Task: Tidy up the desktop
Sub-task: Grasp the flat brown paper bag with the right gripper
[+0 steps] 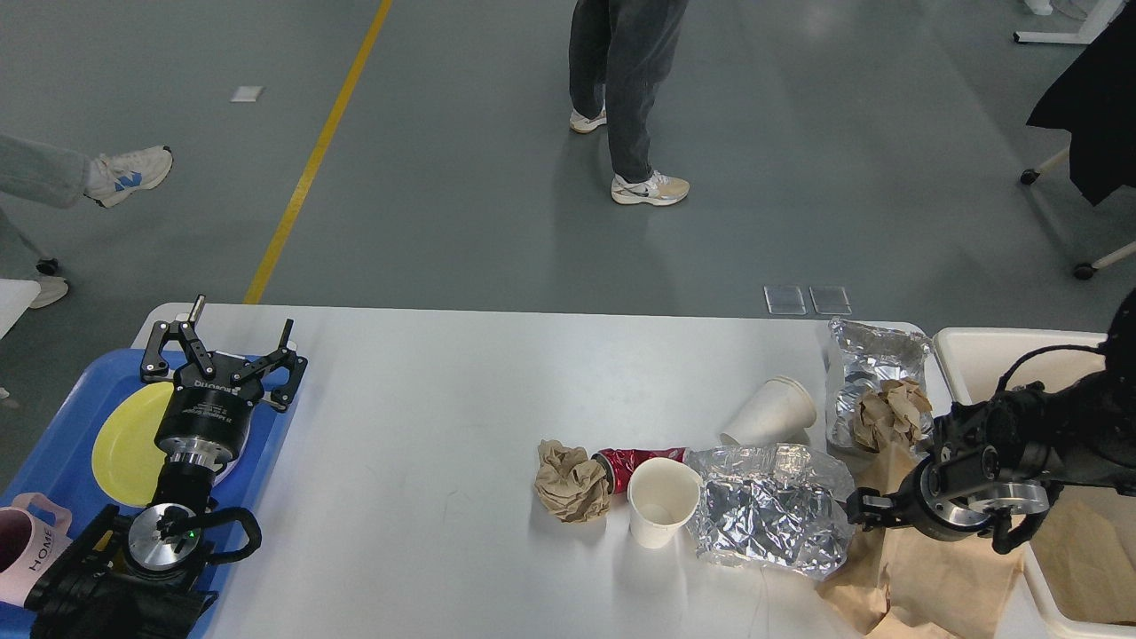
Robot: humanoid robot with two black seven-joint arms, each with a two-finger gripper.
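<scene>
1. The desktop (426, 390), the white top of the table, fills the lower half of the head view, with its far edge against the grey floor (799, 133).
2. A blue tray (53, 417) lies over the table's left end, and a yellow plate (120, 444) and a pink mug (27, 546) are seen in it.
3. A cream bin (994, 355) stands just beside the table's right end.
4. Brown paper (932, 586) is spread at the near right corner of the table.
5. A crumpled foil bag (763, 515) lies on the table, touching the brown paper's left edge; a second foil bag (874, 359) lies near the far right corner, and a brown paper wad (890, 413) rests on it.
6. The left gripper (226, 342) is held above the tray's far edge, with its fingers spread apart and nothing between them.
7. The right gripper (859, 508) is held low at the foil bag's right edge, over the brown paper; whether its fingers are apart or together cannot be told.
8. An upright paper cup (661, 501) stands touching the foil bag's left side, and a tipped paper cup (770, 410) lies behind it.
9. A crumpled paper ball (568, 479) lies against a crushed red can (635, 460).
</scene>
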